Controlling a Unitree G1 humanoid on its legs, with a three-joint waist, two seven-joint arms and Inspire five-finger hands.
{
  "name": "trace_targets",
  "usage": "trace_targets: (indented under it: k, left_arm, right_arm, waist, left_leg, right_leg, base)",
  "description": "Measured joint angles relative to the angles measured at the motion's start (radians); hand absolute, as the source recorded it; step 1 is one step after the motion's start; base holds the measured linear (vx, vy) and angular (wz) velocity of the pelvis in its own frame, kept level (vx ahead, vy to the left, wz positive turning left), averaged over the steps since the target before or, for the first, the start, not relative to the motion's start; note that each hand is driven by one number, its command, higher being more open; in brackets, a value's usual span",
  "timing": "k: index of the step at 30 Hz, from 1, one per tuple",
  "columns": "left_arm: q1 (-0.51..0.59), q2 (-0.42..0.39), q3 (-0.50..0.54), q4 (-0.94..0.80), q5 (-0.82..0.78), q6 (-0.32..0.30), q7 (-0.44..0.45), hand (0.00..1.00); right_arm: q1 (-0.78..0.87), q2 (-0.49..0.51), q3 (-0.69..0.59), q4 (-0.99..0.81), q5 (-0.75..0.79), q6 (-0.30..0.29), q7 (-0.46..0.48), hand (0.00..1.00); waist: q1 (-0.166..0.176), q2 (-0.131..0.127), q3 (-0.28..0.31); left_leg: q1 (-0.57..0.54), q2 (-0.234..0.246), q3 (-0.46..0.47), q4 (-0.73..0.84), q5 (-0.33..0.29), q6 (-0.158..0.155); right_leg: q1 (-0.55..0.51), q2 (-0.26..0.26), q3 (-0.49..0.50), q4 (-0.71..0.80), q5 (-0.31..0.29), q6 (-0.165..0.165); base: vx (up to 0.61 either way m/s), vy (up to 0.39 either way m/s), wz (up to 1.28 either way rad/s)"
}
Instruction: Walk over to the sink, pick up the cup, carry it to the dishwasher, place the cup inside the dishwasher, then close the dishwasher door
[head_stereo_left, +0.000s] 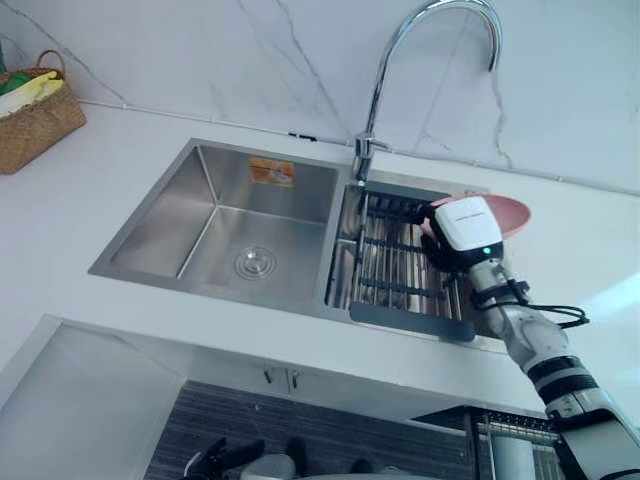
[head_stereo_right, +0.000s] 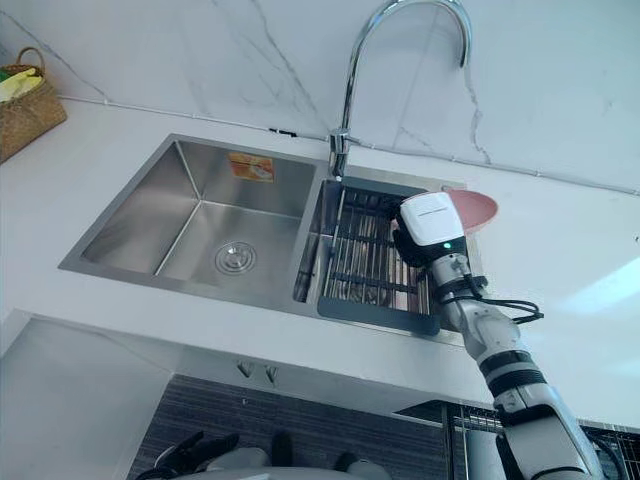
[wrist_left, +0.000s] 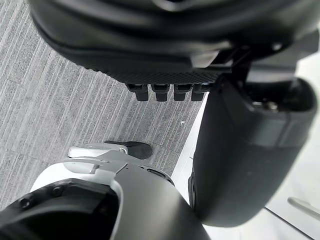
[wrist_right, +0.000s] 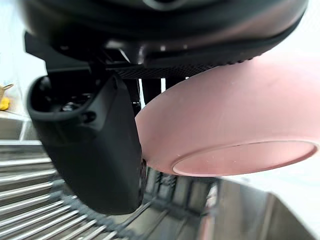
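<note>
Although the task names a cup, the vessel seen is a shallow pink bowl (wrist_right: 225, 115) with a ringed foot. It is tilted, its underside turned toward the wrist camera. It sits off the surfaces, above the right-hand end of the sink's drying rack (head_stereo_left: 395, 265), at the edge nearest the desk (head_stereo_left: 90, 190).

The right hand (wrist_right: 95, 150) has hold of the pink bowl. The thumb presses against its outer wall and the fingers pass behind its rim, where their tips are hidden. The right arm reaches in from the lower right.

The drying rack is dark-framed with metal bars and sits in the smaller right compartment of the steel sink (head_stereo_left: 215, 225). The larger left basin shows a round drain. A curved chrome faucet (head_stereo_left: 385, 70) rises from the back edge between the two compartments.

A wicker basket (head_stereo_left: 35, 120) stands well apart at the far left of the desk.

The left hand (wrist_left: 250, 150) hangs over grey striped floor (wrist_left: 50, 110), fingers relaxed and holding nothing.
</note>
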Motion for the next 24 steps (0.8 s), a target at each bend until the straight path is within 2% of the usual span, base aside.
trace_targets:
  k: [8, 10, 13, 16, 20, 21, 24]
  left_arm:
    - [0.02, -0.003, -0.003, 0.003, 0.001, -0.018, 0.027, 1.0]
    - [0.036, -0.005, -0.008, 0.006, 0.041, -0.034, 0.046, 1.0]
    - [0.039, -0.01, -0.016, 0.009, 0.104, -0.054, 0.064, 1.0]
    - [0.039, -0.009, -0.051, 0.008, 0.148, -0.058, 0.064, 1.0]
    - [0.038, -0.003, -0.061, 0.006, 0.16, -0.038, 0.045, 1.0]
    - [0.034, 0.002, -0.061, 0.004, 0.159, -0.029, 0.039, 1.0]
    - [0.013, 0.015, -0.061, 0.004, 0.133, 0.021, 0.033, 1.0]
  right_arm:
    - [0.139, -0.083, -0.136, -0.228, 0.004, -0.02, 0.034, 0.0]
    - [0.202, -0.1, -0.205, -0.29, 0.041, -0.021, 0.038, 0.0]
    - [0.267, -0.11, -0.291, -0.329, 0.076, -0.015, 0.038, 0.0]
    - [0.365, -0.119, -0.414, -0.36, 0.125, 0.013, 0.034, 0.0]
    - [0.448, -0.119, -0.496, -0.361, 0.195, 0.055, 0.016, 0.0]
    - [0.467, -0.119, -0.512, -0.36, 0.209, 0.067, 0.006, 0.0]
    - [0.515, -0.097, -0.555, -0.357, 0.259, 0.066, -0.038, 0.0]
  waist:
    - [-0.05, 0.001, -0.016]
    - [-0.08, 0.001, -0.032]
    - [-0.099, 0.002, -0.048]
    - [-0.137, 0.003, -0.054]
    - [-0.172, 0.001, -0.053]
    - [-0.185, -0.007, -0.048]
    - [-0.195, -0.01, -0.046]
  left_leg:
    - [0.006, 0.01, 0.06, 0.0, -0.012, -0.006]
    - [0.01, 0.014, 0.085, 0.003, -0.021, -0.005]
    - [0.01, 0.019, 0.113, 0.016, -0.033, -0.005]
    - [0.014, 0.026, 0.154, 0.044, -0.056, -0.006]
    - [0.009, 0.034, 0.216, 0.068, -0.077, -0.006]
    - [0.001, 0.038, 0.241, 0.08, -0.083, -0.003]
    - [-0.022, 0.055, 0.312, 0.111, -0.107, -0.009]
  right_leg:
    - [-0.019, 0.01, 0.062, -0.003, 0.007, -0.004]
    - [-0.024, 0.013, 0.084, -0.001, 0.007, -0.004]
    - [-0.036, 0.017, 0.117, 0.009, 0.008, -0.006]
    - [-0.051, 0.017, 0.158, 0.036, 0.007, -0.005]
    - [-0.095, 0.017, 0.207, 0.085, -0.001, -0.003]
    - [-0.112, 0.016, 0.216, 0.092, -0.007, 0.002]
    - [-0.149, -0.007, 0.172, 0.105, -0.017, -0.001]
  base:
    - [0.0, 0.005, -0.24]
    - [0.01, 0.009, -0.29]
    - [0.01, 0.013, -0.37]
    - [0.0, 0.031, -0.38]
    - [-0.03, 0.05, -0.46]
    - [-0.07, 0.061, -0.73]
    - [-0.07, 0.036, -0.7]
